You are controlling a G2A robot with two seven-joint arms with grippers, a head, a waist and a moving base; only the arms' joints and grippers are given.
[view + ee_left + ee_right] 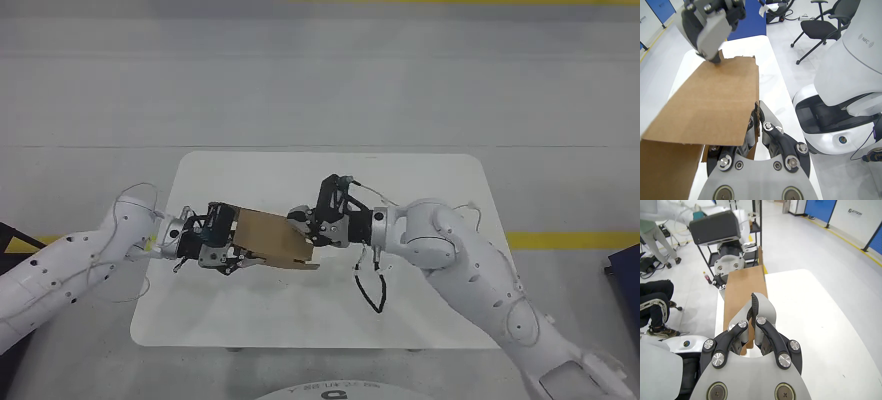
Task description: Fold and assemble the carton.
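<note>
A white rounded-corner table (420, 290) lies beneath the left gripper (238, 250); a black wheeled office chair (817, 28) stands well apart from it.

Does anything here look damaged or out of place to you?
Yes. The carton, gripped at one end by the left gripper, has ragged, torn-looking edges at its corners, clearest beside the left gripper. Nothing else stands out.

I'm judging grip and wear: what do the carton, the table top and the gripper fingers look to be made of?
Carton: brown corrugated cardboard, matte; its ragged torn edge shows fluting. Table: smooth white top with a slight sheen, perhaps laminate or painted board; the look leaves it open. Fingers: bare grey metal plates, likely aluminium, with black ribbed pads, probably rubber.
</note>
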